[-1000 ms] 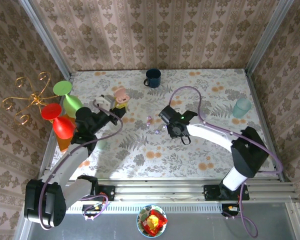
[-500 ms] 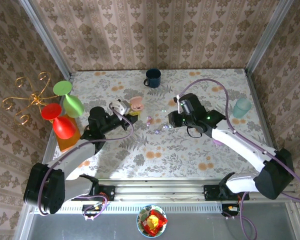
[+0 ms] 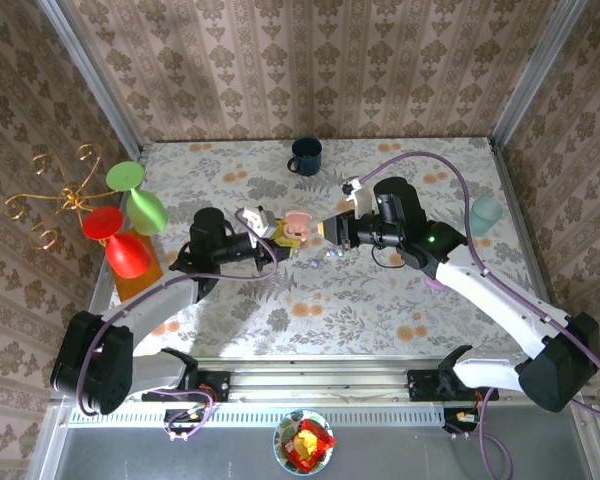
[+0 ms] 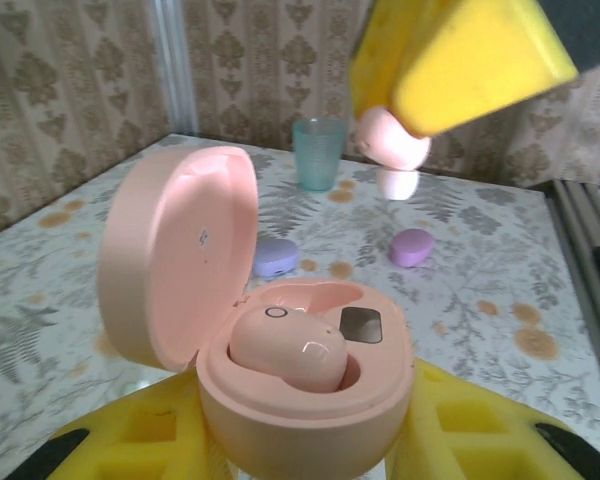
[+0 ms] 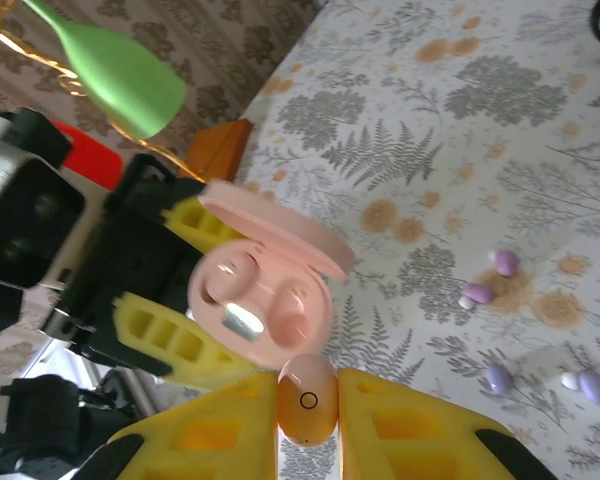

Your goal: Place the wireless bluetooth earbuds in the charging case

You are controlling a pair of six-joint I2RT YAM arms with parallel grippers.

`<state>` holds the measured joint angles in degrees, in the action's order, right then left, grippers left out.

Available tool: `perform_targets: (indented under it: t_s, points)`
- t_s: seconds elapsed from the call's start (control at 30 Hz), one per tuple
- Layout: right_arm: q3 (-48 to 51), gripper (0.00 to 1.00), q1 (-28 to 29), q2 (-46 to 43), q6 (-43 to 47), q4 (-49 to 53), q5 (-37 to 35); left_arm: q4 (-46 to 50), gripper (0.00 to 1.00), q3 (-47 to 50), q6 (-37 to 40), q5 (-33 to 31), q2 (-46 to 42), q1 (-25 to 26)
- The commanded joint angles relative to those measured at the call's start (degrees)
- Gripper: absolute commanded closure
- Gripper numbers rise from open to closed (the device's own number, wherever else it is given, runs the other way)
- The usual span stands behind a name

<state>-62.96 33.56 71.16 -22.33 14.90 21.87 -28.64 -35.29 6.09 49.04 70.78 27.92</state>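
Right wrist view: pink earbud (image 5: 307,398) pinched in right tool (image 5: 308,420), beside open case (image 5: 265,300).

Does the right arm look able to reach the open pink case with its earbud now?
Probably yes: the right gripper holds the earbud just short of the case, lid open, nothing between.
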Motion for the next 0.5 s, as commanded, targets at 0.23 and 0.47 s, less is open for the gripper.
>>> perform_targets:
  t_s: [0.23,0.47]
  points:
    - [-3.9,0.79,1.0,3.2,2.7,-1.9,5.2,-0.8,0.68,-1.6,0.4,3.3,-0.9,1.0]
    - [-4.1,0.79,1.6,5.6,3.7,-1.3,4.8,-1.6,0.68,-1.9,-0.8,4.2,-1.3,1.1]
